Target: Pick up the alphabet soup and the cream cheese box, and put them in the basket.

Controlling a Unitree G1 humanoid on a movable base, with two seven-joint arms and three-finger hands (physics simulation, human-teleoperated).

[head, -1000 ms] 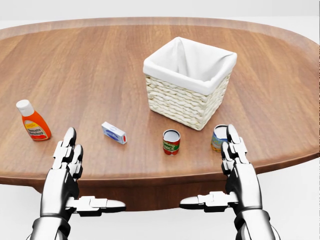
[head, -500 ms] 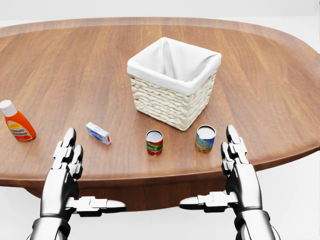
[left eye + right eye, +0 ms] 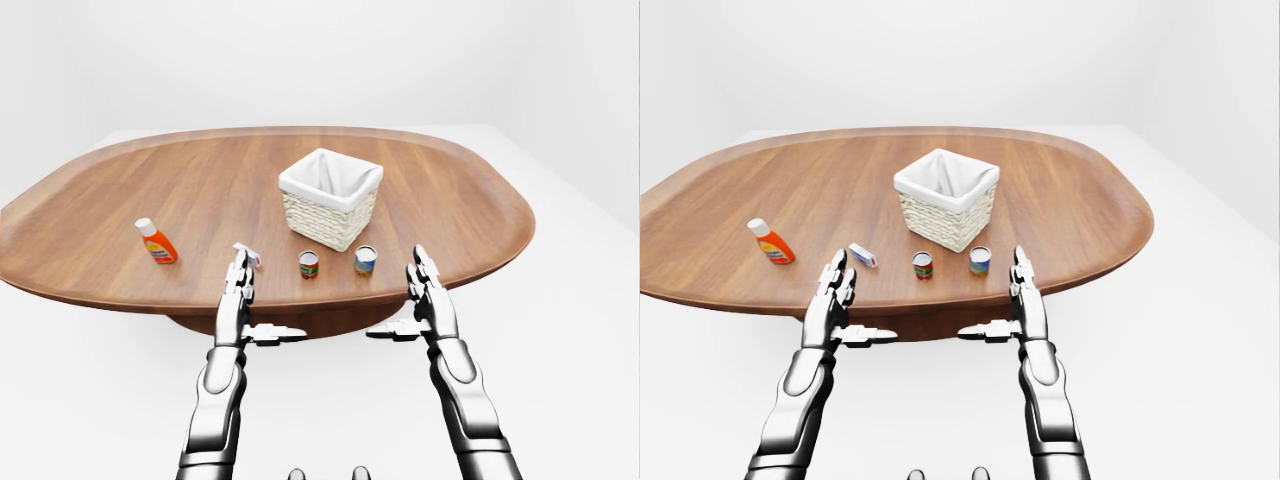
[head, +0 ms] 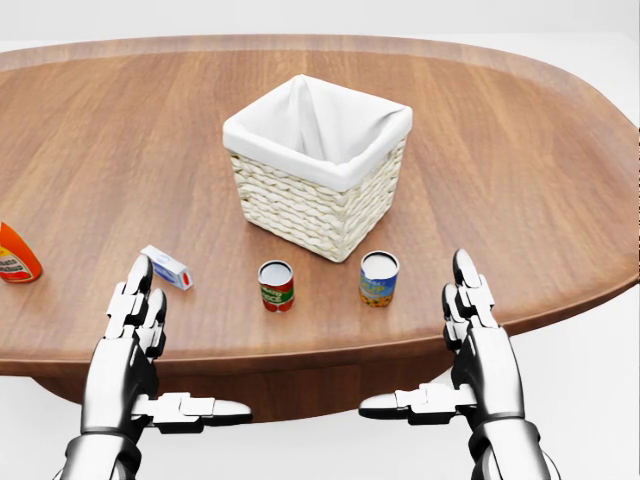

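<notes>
Just right of left robot hand (image 4: 138, 305) lies cream cheese box (image 4: 166, 267).

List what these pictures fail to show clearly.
- Orange bottle: cut by the head view's left edge.
- Can labels, red can and blue-yellow can: print too small to read.
- Basket bottom: hidden by its near wall.
- Small box: partly behind left robot hand, left-eye view.
</notes>
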